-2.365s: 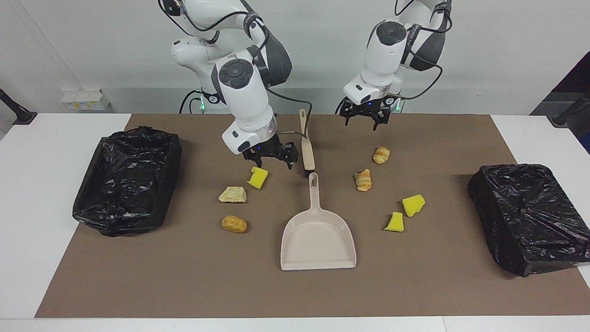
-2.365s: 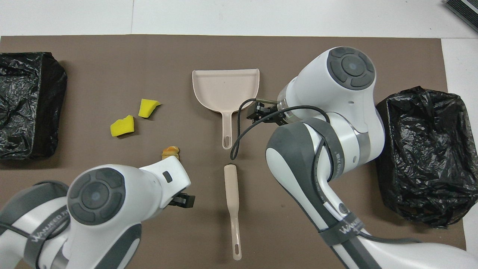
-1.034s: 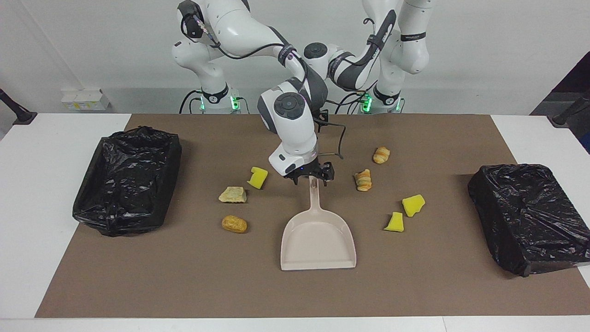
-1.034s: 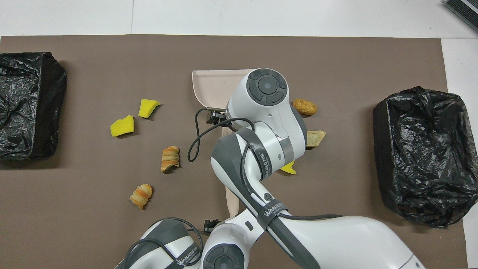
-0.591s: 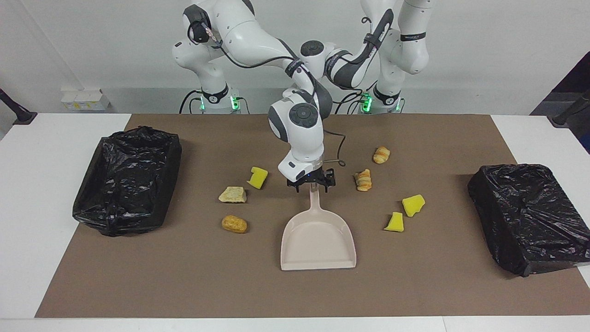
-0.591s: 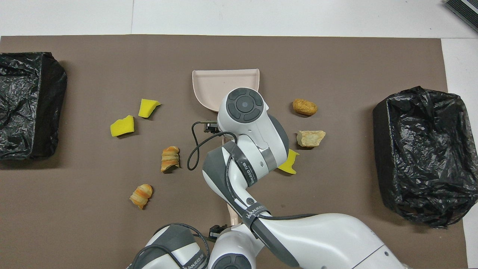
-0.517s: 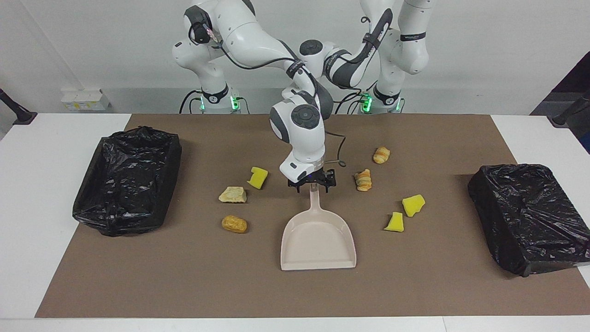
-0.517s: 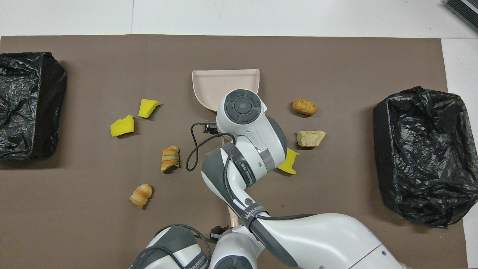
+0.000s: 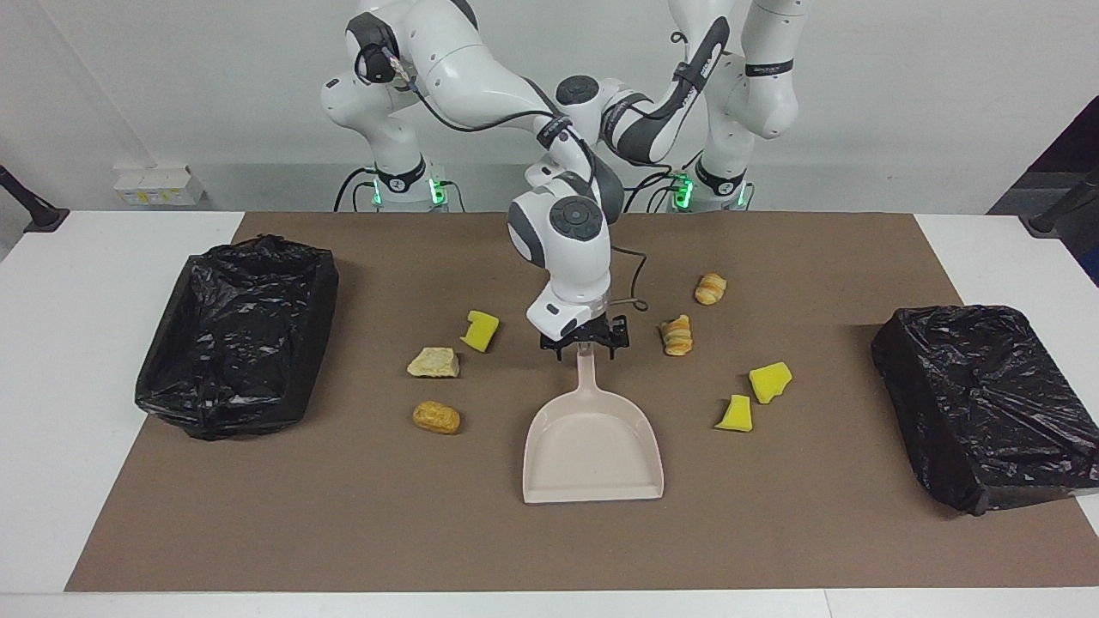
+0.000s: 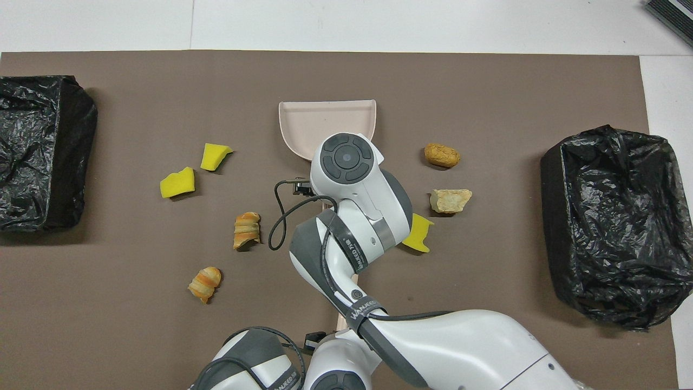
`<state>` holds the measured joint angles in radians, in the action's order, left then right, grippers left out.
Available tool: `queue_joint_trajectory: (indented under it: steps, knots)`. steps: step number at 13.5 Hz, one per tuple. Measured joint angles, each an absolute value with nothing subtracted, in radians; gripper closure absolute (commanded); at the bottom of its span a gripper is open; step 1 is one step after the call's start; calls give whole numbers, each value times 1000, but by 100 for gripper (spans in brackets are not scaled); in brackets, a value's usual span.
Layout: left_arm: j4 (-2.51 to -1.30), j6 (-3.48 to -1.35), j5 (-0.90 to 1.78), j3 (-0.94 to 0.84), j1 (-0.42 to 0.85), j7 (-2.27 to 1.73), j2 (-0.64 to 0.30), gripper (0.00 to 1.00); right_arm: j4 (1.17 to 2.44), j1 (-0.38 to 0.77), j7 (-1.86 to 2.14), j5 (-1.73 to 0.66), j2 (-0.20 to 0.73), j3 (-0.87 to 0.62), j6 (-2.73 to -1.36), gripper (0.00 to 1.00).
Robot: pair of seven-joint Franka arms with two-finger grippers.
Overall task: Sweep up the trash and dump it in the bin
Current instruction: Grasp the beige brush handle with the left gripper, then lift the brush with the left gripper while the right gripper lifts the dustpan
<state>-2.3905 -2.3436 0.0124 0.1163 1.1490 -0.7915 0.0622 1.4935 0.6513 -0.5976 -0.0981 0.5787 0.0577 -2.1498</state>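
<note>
Beige plastic dustpan (image 9: pixel 592 446) lies flat, its handle between the spread fingers of the right tool (image 9: pixel 584 345), ready for gripping. Trash (image 9: pixel 677 335), yellow sponge chunks and brown bread lumps, lies scattered on the surface either side of that tool. The left tool (image 10: pixel 314 340) is mostly hidden under the arms, so what it holds I cannot tell

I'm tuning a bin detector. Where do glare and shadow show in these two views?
Facing view: white glints speckle both bin bags, soft shadows on the mat beside each. Overhead view: same glints; the right arm covers the dustpan's handle.
</note>
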Motion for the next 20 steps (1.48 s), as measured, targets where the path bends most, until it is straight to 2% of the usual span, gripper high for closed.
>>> queue_joint_trajectory:
  steps: [5,6,7,8,10,15,20]
  knots:
    - [-2374,-2279,12,125,1149,-786,81,100,1494,653,-577,-94,581,58,-2150,11]
    - [-2370,-2246,12,126,1149,-769,96,100,1494,652,-576,-94,581,58,-2150,19]
    - [-2368,-2204,11,130,1149,-741,117,100,1493,652,-576,-94,581,59,-2150,33]
    - [-2365,-2163,11,134,1145,-710,141,100,1493,651,-576,-92,581,59,-2150,42]
    - [-2361,-2082,-4,145,1108,-607,200,100,1493,651,-575,-92,581,60,-2150,50]
    - [-2358,-1963,-69,159,826,-199,350,100,1488,651,-575,-92,581,60,-2150,51]
    - [-2329,-1970,-76,162,523,274,319,100,1477,648,-575,-92,581,61,-2150,59]
